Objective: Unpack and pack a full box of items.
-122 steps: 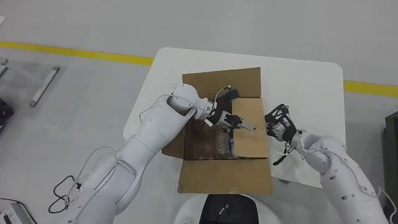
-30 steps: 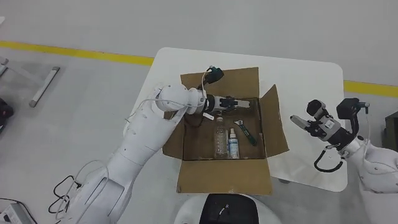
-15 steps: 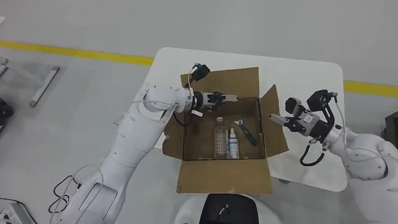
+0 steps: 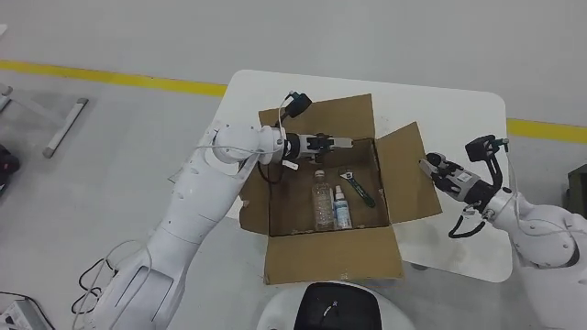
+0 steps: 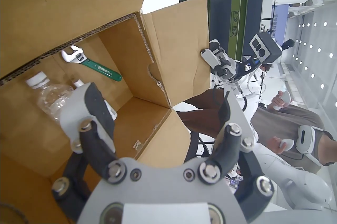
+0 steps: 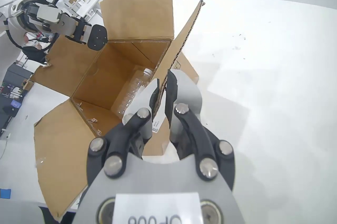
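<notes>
The right flap [image 4: 408, 170] of the open corrugated cardboard box [image 4: 330, 255] on the white table [image 4: 459, 119] is pinched at its edge by the closed right gripper [image 6: 162, 85]. The left gripper [image 5: 158, 97] is held wide and empty over the box's far rim. Below it, a clear crinkled plastic bottle [image 4: 321, 200], a small spray bottle [image 4: 340, 209] and a green-handled steel wrench [image 4: 358, 188] are laid flat on the box floor.

right flap [image 4: 410, 172]: a few seconds back it lay folded over the box [image 4: 330, 255], then it stood up, and now it's splayed outward from the box opening
right gripper [image 4: 431, 167]: had backed well away from the box, came back in, and is now pinched on that flap's outer edge
left gripper [image 4: 344, 139]: pulled out of the box's middle, now by its far wall
wrench [image 4: 358, 186]: uncovered inside the box now that the flap's off it
</notes>
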